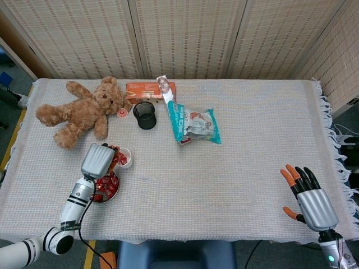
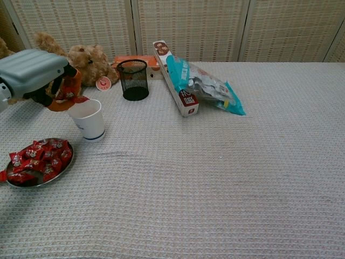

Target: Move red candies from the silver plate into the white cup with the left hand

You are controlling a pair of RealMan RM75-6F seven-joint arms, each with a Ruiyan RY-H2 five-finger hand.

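Chest view: the left robot hand [image 2: 46,81] pinches a red candy [image 2: 67,93] just over the white cup's [image 2: 88,121] rim, the silver plate [image 2: 63,164] near-left of it. The right robot hand [image 1: 307,190] hovers released, fingers spread, near the desk's [image 1: 235,185] near-right edge, well apart.

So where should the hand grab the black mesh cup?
Probably at the rim of the mesh cup, coming down from above with fingers over one wall. It stands upright with its mouth open and looks empty. The box lies to one side and the bear to the other, so a side approach looks more crowded.
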